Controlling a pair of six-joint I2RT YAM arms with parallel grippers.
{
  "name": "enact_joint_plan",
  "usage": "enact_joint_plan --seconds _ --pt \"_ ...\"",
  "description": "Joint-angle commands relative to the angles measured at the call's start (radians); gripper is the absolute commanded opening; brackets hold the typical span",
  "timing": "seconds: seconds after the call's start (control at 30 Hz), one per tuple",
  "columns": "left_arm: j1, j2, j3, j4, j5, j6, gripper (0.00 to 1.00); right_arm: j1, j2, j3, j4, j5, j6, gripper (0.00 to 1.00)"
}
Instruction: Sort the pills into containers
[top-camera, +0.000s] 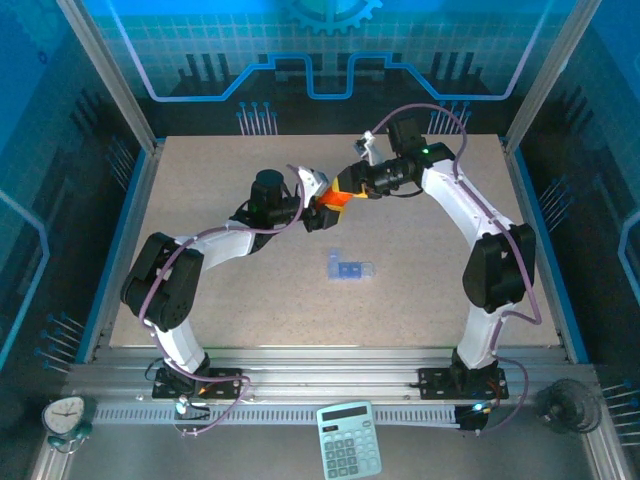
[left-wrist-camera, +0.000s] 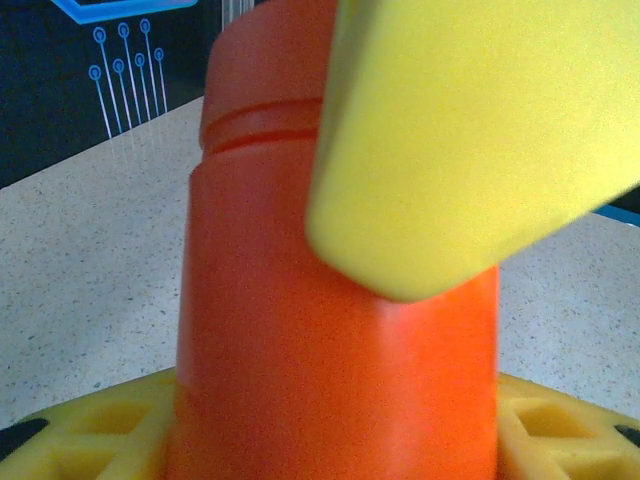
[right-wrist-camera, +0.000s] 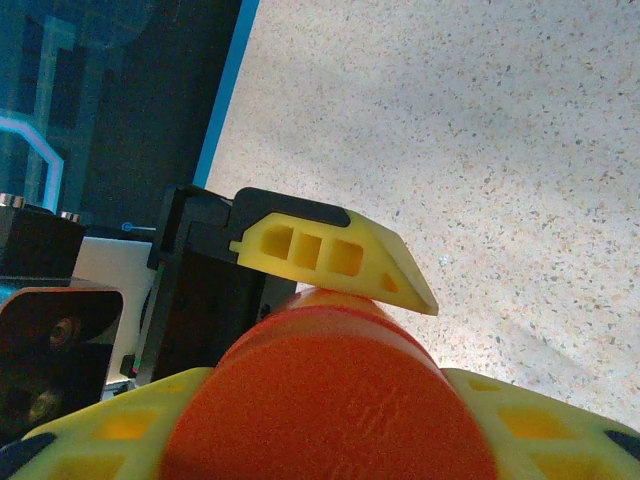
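The step in hand is judged to be the right-to-left handover of the orange bottle (top-camera: 337, 197), which is held clear of the table (top-camera: 430, 310) between both arms. The left gripper (top-camera: 321, 206) is brought in from 8 o'clock and is closed round the bottle's body, its yellow fingers (left-wrist-camera: 90, 430) pressed against either side. The right gripper (top-camera: 352, 187) is brought in from 2 o'clock and is closed on the round cap (right-wrist-camera: 330, 410), which is seated between its pads.

No pills can be seen, so sorting is not yet begun. The pill box (top-camera: 348, 268) lies flat near the table's middle, at about 6 o'clock from the bottle and well apart from it.

A release by the right gripper is probably called for next, then a twist of the cap and a tilt over the box.

The bottle is a smooth, opaque plastic cylinder with a groove under the cap. The fingers are matte yellow with a hollow lattice, the box is translucent blue, and the table is pale and speckled.
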Motion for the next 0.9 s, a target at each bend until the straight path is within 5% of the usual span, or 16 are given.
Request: enact_joint_plan --seconds 0.0,0.3,0.53,0.87 --pt "0.008 0.002 0.038 0.009 -0.016 -0.041 0.36 -0.015 -0.046 -0.002 -0.004 -0.045 0.010 0.53" --pt "0.008 -0.010 0.055 -0.018 -0.026 -0.056 0.32 -0.098 -0.142 -0.077 0.110 -0.048 0.099 0.78" --pt "0.008 -0.019 0.086 -0.102 -0.062 -0.038 0.31 -0.170 -0.240 -0.188 0.250 0.019 0.260 0.82" --pt "-0.006 -0.030 0.093 -0.110 -0.108 0.030 0.31 -0.123 -0.236 -0.205 0.302 0.099 0.347 0.85"
